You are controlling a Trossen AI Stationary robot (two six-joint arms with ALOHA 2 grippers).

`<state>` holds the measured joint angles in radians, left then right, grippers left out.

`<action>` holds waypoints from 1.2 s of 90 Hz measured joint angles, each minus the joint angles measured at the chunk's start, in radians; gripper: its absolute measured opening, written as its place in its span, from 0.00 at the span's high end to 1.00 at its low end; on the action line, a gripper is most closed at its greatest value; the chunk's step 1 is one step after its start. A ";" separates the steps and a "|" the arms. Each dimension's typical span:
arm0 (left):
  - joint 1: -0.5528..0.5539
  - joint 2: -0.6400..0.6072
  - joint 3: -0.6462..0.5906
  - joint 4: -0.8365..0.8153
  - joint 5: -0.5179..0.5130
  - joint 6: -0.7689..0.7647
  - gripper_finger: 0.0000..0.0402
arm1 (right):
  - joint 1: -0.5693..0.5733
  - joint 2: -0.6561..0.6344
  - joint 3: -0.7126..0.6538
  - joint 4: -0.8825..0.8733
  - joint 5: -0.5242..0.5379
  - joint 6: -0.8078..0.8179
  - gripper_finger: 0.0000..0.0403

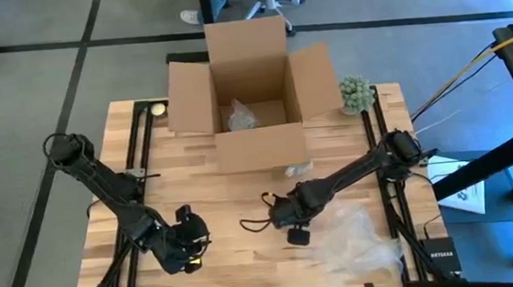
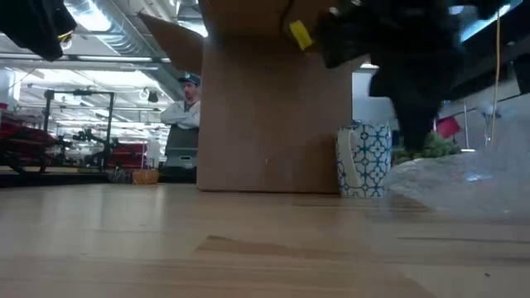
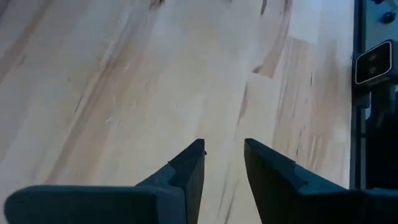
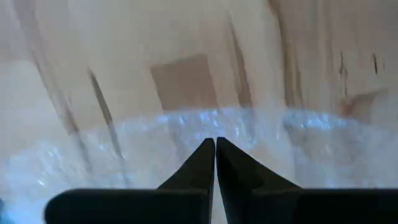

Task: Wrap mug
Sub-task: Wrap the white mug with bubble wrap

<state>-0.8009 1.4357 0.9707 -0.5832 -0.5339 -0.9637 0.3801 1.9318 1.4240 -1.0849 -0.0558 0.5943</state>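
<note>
The mug (image 2: 364, 161), white with a teal pattern, stands upright on its base on the table, just in front of the cardboard box; in the high view the mug (image 1: 297, 169) shows at the box's near side. A sheet of clear bubble wrap (image 1: 360, 241) lies crumpled on the table's near right. My right gripper (image 1: 298, 236) is shut over the wrap's left edge (image 4: 186, 124). My left gripper (image 1: 191, 245) is open over bare wood at the near left, with nothing between its fingers (image 3: 189, 165). My right gripper points down at the bubble wrap's edge (image 4: 242, 127) with its fingers shut. Whether the fingertips touch or hold the wrap, I cannot tell. The wrap lies loosely crumpled on the table.
An open cardboard box (image 1: 253, 98) stands at the table's far middle with a wrapped item (image 1: 241, 117) inside. A green ball-like plant (image 1: 355, 93) sits to the box's right and a small round thing (image 1: 156, 108) to its left. A person (image 2: 186, 116) stands beyond the table.
</note>
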 joint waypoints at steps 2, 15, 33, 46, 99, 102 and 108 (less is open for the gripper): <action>0.000 0.000 0.000 0.001 0.000 0.000 0.76 | 0.001 0.001 -0.009 -0.014 0.002 -0.012 1.00; 0.000 0.000 0.000 0.005 0.000 0.001 0.76 | -0.001 0.003 -0.075 -0.009 0.022 -0.055 1.00; 0.003 0.000 0.000 0.006 -0.001 0.003 0.76 | -0.009 0.004 -0.173 0.221 0.026 -0.120 1.00; 0.003 0.000 0.000 0.045 -0.023 0.039 0.76 | -0.029 0.004 -0.182 0.385 0.062 -0.164 1.00; 0.036 0.092 0.001 0.194 -0.106 0.164 0.76 | -0.085 0.003 -0.165 1.320 0.060 -0.338 1.00; 0.039 0.107 0.001 0.211 -0.106 0.183 0.76 | -0.085 0.003 -0.156 1.313 0.054 -0.337 1.00; 0.044 0.128 0.001 0.240 -0.106 0.213 0.76 | -0.083 0.002 -0.146 1.264 0.051 -0.337 1.00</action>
<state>-0.7571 1.5635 0.9718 -0.3429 -0.6395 -0.7505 0.2969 1.9343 1.2783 0.1794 -0.0047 0.2571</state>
